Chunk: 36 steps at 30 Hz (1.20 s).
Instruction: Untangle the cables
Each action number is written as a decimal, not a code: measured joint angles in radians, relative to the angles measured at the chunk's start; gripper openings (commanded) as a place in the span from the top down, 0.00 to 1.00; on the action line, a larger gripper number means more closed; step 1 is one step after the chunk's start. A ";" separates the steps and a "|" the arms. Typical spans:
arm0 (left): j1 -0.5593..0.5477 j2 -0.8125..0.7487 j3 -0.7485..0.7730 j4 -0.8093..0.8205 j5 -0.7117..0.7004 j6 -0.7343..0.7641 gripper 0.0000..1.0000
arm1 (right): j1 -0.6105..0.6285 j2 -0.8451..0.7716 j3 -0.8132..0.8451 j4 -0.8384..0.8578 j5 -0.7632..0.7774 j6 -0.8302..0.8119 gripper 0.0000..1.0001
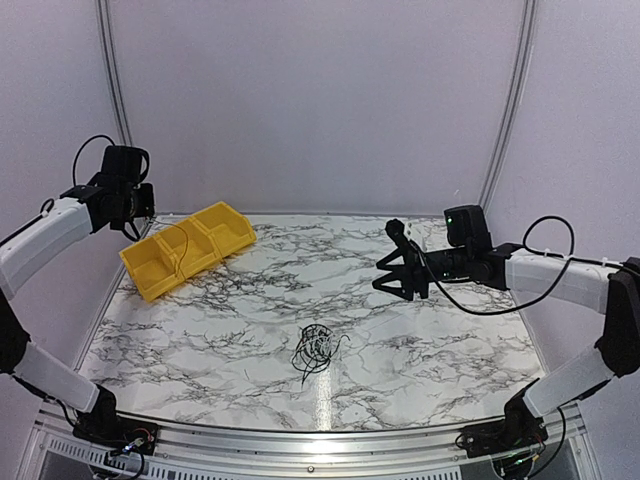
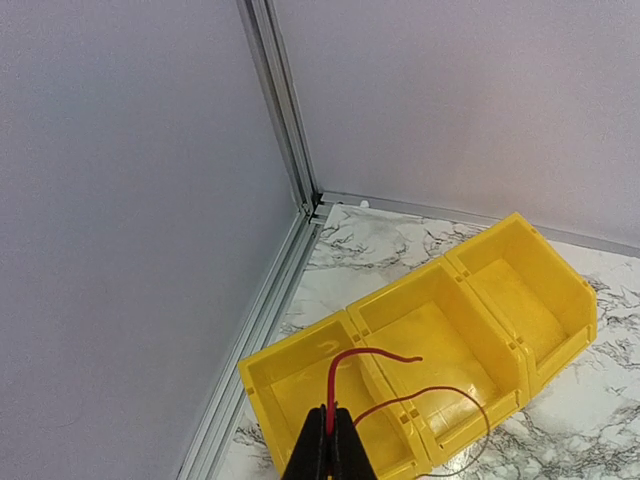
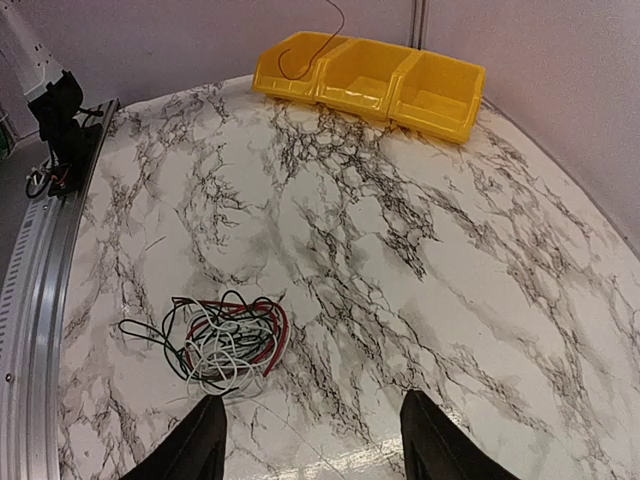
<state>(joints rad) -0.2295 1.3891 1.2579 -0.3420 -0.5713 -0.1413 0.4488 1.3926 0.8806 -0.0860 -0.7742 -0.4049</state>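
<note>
Viewing from top, table: white marble-pattern table (image 1: pixel 450 350), pale walls around it.
Top, bin: yellow three-compartment bin (image 1: pixel 140 268) at far left, set at an angle.
Top, cables: cable bundle (image 1: pixel 315 348) in loose dark loops, flat on the table near centre, well apart from the bin and both grippers.
Top, left claw: left gripper (image 1: pixel 138 222) raised over the bin's left end; a thin strand hangs from it toward the bin.
Top, right claw: right gripper (image 1: pixel 378 276) right of centre, off the table, pointing left, jaws parted, nothing between them.
Left wrist, left claw: left gripper (image 2: pixel 330 425) pinched fully together on a red wire (image 2: pixel 331 385).
Left wrist, wire: rises from the tips, then bends right above the bin (image 2: pixel 300 345).
Left wrist, second strand: darker reddish loop (image 2: pixel 440 392) arcs over the middle compartment's front rim; same wire or another, cannot tell.
Left wrist, corner: aluminium post (image 2: pixel 285 110) where the walls meet, just beyond the bin.
Right wrist, right claw: right gripper (image 3: pixel 320 445) spread wide, holding nothing, above bare marble.
Right wrist, cables: cable bundle (image 3: pixel 225 340) of black, red, white and green strands on the table, just ahead of one fingertip, not touched.
Right wrist, bin: bin (image 3: pixel 430 95) at the far side; a thin strand drops into one end compartment.
</note>
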 measured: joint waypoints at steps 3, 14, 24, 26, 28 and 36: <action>0.015 -0.001 -0.004 0.001 0.031 0.000 1.00 | 0.000 0.005 0.000 -0.003 0.002 -0.007 0.41; 0.022 -0.063 -0.004 0.005 0.166 0.016 1.00 | 0.000 0.037 0.000 -0.020 0.016 -0.017 0.40; 0.050 -0.069 -0.041 0.024 0.111 0.046 1.00 | 0.000 0.063 0.002 -0.031 0.019 -0.020 0.41; 0.073 -0.068 -0.051 0.035 0.104 0.048 1.00 | 0.000 0.064 0.002 -0.035 0.020 -0.021 0.41; 0.095 -0.062 -0.061 0.045 0.098 0.049 1.00 | 0.000 0.064 0.002 -0.039 0.020 -0.024 0.41; 0.167 0.029 -0.073 0.072 0.092 0.052 1.00 | 0.000 0.065 0.002 -0.044 0.021 -0.036 0.41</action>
<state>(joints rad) -0.0628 1.4178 1.1847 -0.2703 -0.4797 -0.0895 0.4484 1.4578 0.8825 -0.1299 -0.7536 -0.4412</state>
